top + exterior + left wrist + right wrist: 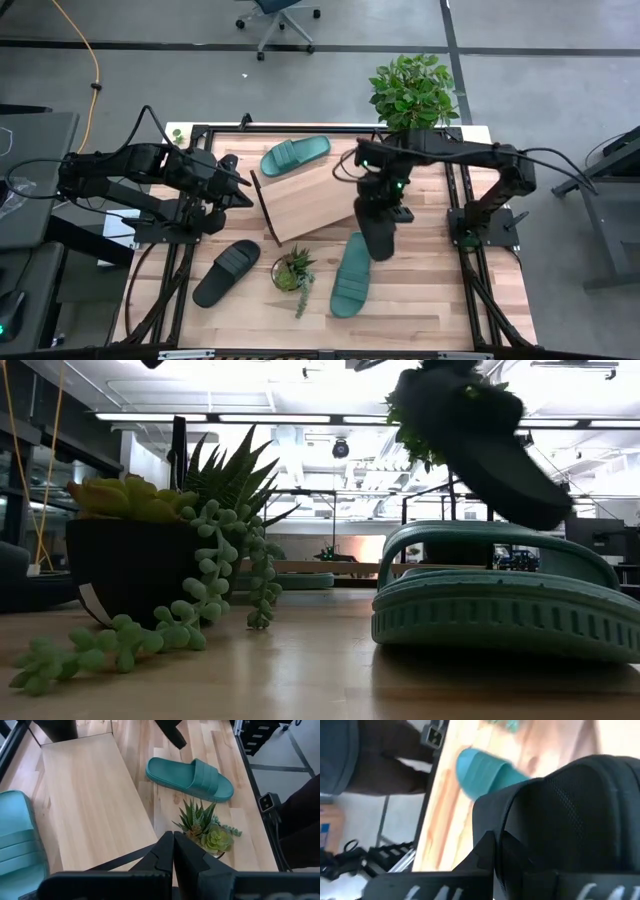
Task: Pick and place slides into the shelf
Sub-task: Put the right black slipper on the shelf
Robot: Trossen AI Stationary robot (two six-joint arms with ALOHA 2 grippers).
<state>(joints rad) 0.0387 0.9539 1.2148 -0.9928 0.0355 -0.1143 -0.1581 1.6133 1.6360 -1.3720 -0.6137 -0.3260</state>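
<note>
At the bottom centre of the high view a small potted succulent stands on the tabletop, with a teal slide just to its right and a black slide lying to its left. In the low view the teal slide fills the lower right, close to the camera, with the succulent on the left.

Just above the teal slide, the right gripper holds a second black slide clear of the tabletop, its jaws closed on it; the slide hangs at the upper right of the low view.

Centre frame sits the slanted shelf, bare. At centre left the left gripper hovers beside the shelf's left end, jaws closed on nothing.

Farthest, a second teal slide lies above the shelf, beside a leafy green plant at upper right.
</note>
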